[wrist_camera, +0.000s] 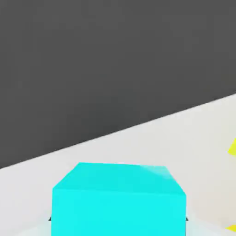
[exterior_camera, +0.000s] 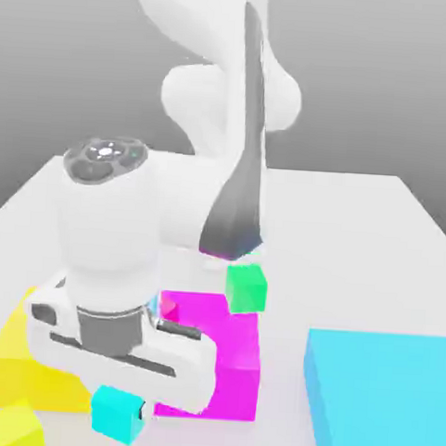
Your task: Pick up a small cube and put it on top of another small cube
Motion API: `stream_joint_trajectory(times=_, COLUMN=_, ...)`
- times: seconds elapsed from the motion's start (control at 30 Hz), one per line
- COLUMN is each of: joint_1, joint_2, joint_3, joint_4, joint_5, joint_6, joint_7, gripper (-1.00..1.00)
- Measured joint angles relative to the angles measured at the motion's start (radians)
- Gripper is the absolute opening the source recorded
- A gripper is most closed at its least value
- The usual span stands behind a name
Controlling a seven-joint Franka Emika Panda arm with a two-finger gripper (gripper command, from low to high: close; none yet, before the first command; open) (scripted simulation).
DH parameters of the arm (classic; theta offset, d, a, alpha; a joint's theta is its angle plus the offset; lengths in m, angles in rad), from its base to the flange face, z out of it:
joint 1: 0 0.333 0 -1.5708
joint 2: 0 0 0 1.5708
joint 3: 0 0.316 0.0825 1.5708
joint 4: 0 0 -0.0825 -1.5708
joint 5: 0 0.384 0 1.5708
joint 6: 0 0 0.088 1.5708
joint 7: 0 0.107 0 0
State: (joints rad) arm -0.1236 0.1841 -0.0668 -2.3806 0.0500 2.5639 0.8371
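Observation:
The small cube (exterior_camera: 116, 413), plain cyan, is at the table's front edge between the big yellow block and the magenta block. My gripper (exterior_camera: 118, 417) comes down on it from above, and its fingers press the cube's two sides, so it is shut on the cube. In the hand view the small cube (wrist_camera: 119, 200) sits close up between the jaws of my gripper (wrist_camera: 118, 219), with white table behind it. Whether the cube rests on the table or hangs just above it, I cannot tell. A small green cube (exterior_camera: 246, 288) stands on the far corner of the magenta block.
A big yellow block (exterior_camera: 14, 358) lies at the exterior view's left, with a small yellow cube (exterior_camera: 12, 428) in front of it. The magenta block (exterior_camera: 220, 355) is beside my hand. A big flat cyan block (exterior_camera: 378, 399) lies at the right.

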Motion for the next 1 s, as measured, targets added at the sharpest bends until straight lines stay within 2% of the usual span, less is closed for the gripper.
stream_joint_trajectory(times=0.47, joint_1=-0.036, joint_2=-0.496, joint_3=0.006, joint_4=-0.294, joint_5=-0.067, joint_6=-0.201, joint_7=-0.102, gripper=-1.00)
stream_joint_trajectory(times=0.6, joint_1=-0.040, joint_2=-0.420, joint_3=0.006, joint_4=-0.345, joint_5=-0.069, joint_6=-0.074, joint_7=-0.109, gripper=-1.00)
stream_joint_trajectory(times=0.63, joint_1=-0.040, joint_2=-0.390, joint_3=0.006, joint_4=-0.356, joint_5=-0.068, joint_6=-0.032, joint_7=-0.111, gripper=1.00)
stream_joint_trajectory(times=0.87, joint_1=-0.040, joint_2=-0.383, joint_3=0.006, joint_4=-0.359, joint_5=-0.070, joint_6=-0.023, joint_7=-0.109, gripper=1.00)
stream_joint_trajectory(times=1.0, joint_1=-0.042, joint_2=-0.491, joint_3=0.009, joint_4=-0.324, joint_5=-0.075, joint_6=-0.166, joint_7=-0.105, gripper=1.00)
